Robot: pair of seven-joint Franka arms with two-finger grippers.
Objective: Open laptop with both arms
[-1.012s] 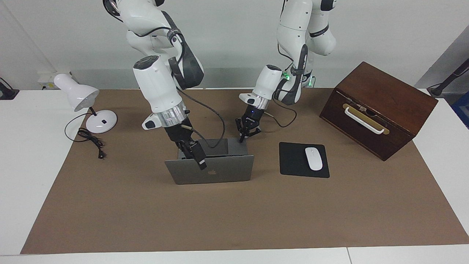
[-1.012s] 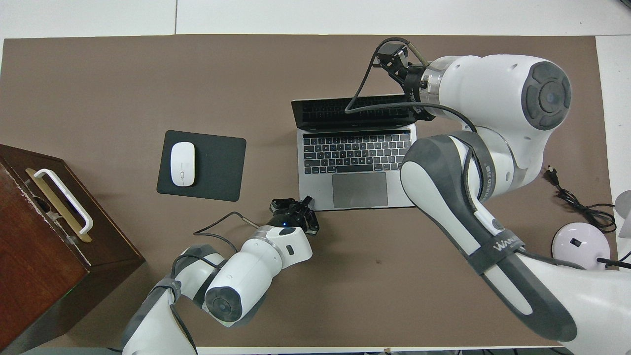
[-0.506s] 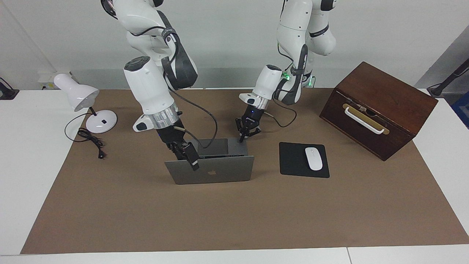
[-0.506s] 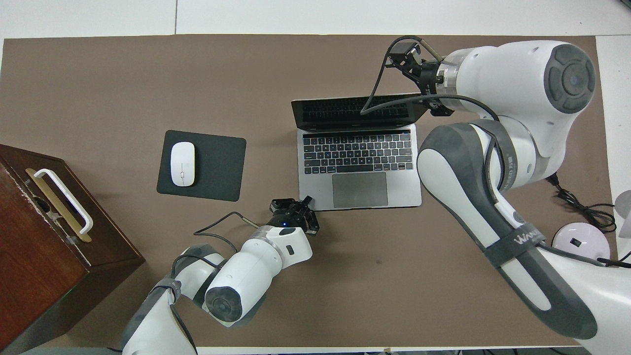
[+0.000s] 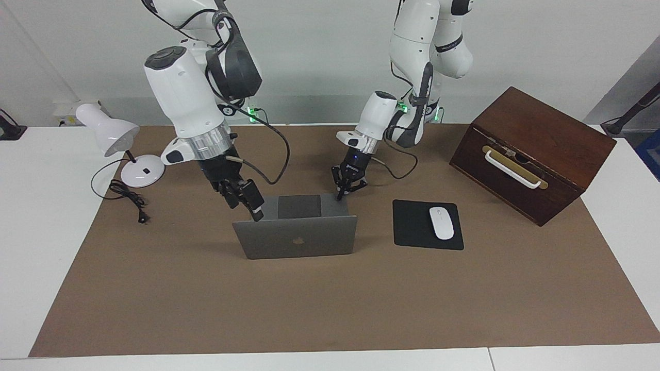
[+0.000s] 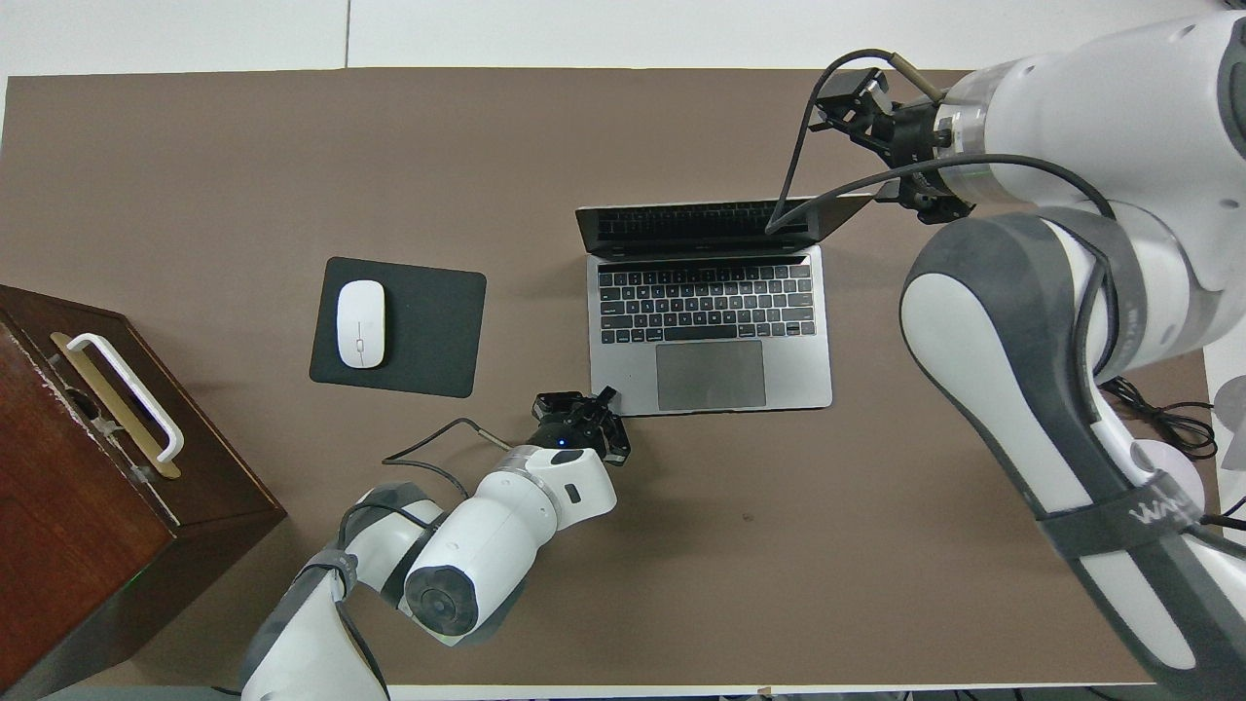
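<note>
The silver-grey laptop (image 5: 309, 239) (image 6: 711, 312) stands open on the brown mat, its lid upright with the apple logo turned away from the robots and the keyboard showing in the overhead view. My left gripper (image 5: 340, 195) (image 6: 601, 397) is shut, and its tips rest at the corner of the laptop's base nearest the robots, on the side of the mouse pad. My right gripper (image 5: 251, 205) (image 6: 849, 102) hangs in the air just off the lid's top corner at the right arm's end. It is clear of the lid and holds nothing.
A black mouse pad (image 5: 412, 226) with a white mouse (image 5: 441, 222) lies beside the laptop toward the left arm's end. A dark wooden box (image 5: 531, 154) with a white handle stands beside the pad. A white desk lamp (image 5: 124, 149) and its cable (image 5: 129, 198) sit at the right arm's end.
My right gripper has come off the lid's top edge, rising and moving toward the right arm's end of the table. The lid stays upright. The left arm has not moved.
</note>
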